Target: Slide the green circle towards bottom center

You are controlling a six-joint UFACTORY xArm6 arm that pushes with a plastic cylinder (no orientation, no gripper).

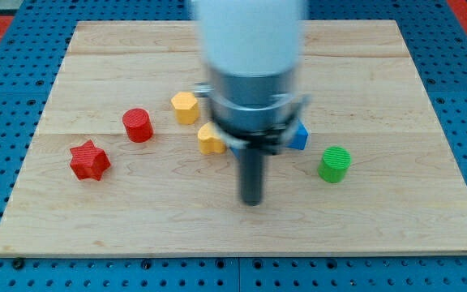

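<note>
The green circle [334, 164] is a short green cylinder on the wooden board, right of centre. My tip [252, 202] is the lower end of the dark rod, touching the board left of the green circle and a little lower in the view. A clear gap lies between them. The arm's white and grey body hides the board's top middle.
A blue block [299, 137] peeks out right of the arm, up-left of the green circle. Two yellow blocks [185, 107] [210, 139] lie left of the arm. A red cylinder [137, 125] and a red star [89, 161] sit at the left. The wooden board [404, 81] lies on blue pegboard.
</note>
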